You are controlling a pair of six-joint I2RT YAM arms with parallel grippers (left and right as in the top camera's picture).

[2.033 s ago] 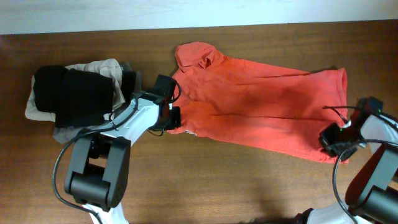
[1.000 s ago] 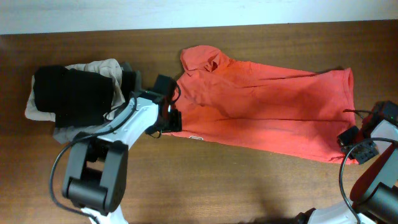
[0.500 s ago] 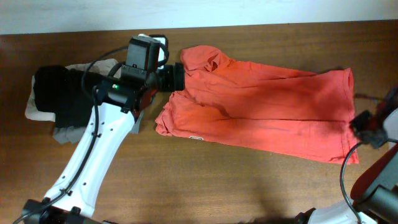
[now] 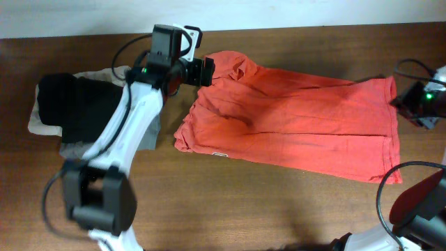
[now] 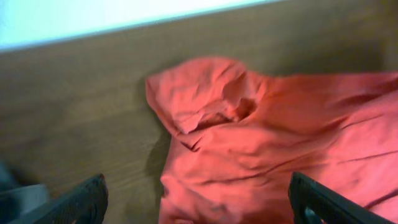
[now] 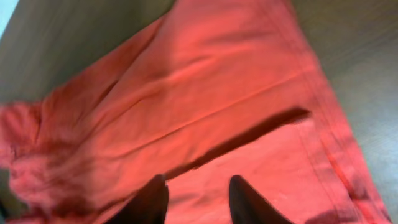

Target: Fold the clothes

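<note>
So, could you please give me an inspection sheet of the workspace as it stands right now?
Surface: brown wooden table; no spills or marks seen.
Job's things: red-orange T-shirt lies spread out and creased, not folded up, with one sleeve bunched at its far left corner.
Clutter: pile of garments, black, beige and grey, at the table's left end beside the T-shirt.
Grippers: left gripper open over the bunched sleeve, holding nothing; right gripper open over the T-shirt's right end, holding nothing.
Cables: black cables loop off both arms.
Surroundings: white wall behind the table's far edge; nothing else seen.
</note>
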